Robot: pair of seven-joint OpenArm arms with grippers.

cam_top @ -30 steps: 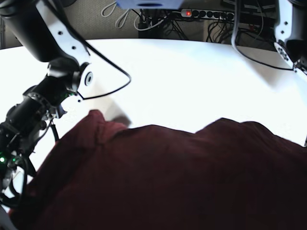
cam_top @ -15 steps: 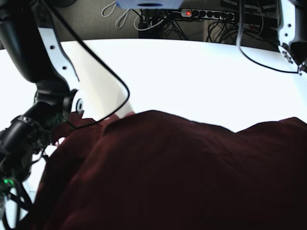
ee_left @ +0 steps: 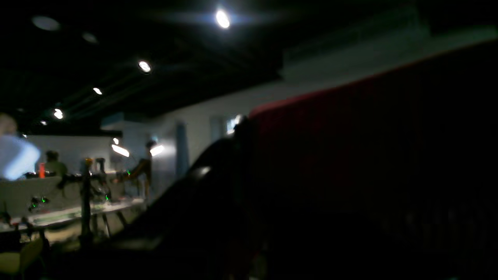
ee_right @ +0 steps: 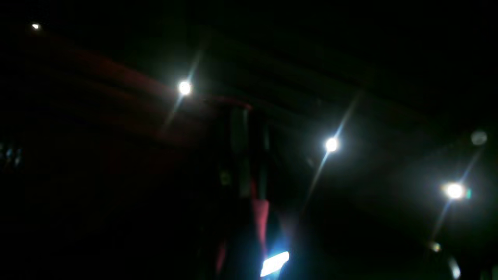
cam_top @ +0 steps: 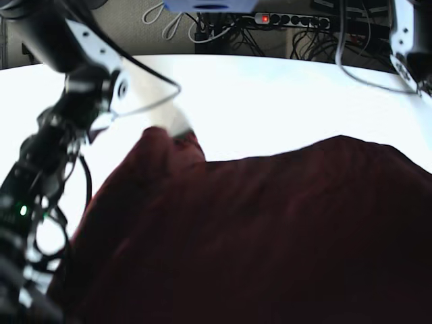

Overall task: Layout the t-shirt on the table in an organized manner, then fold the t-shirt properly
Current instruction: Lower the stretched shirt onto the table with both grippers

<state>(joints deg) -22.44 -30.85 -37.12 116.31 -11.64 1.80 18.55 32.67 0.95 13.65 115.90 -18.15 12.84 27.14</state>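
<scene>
The t-shirt [cam_top: 256,236] hangs lifted in front of the base camera, over the white table [cam_top: 270,101], and fills the lower half of that view. Both grippers are closed; both wrist views are too dark to show what they hold.

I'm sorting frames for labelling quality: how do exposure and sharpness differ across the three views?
Base: the table is blown out to glaring white and the t-shirt reads as soft, dark maroon. Left wrist: dim, slightly blurred, cloth nearly black. Right wrist: almost black, with ceiling lights flaring into streaks.
</scene>
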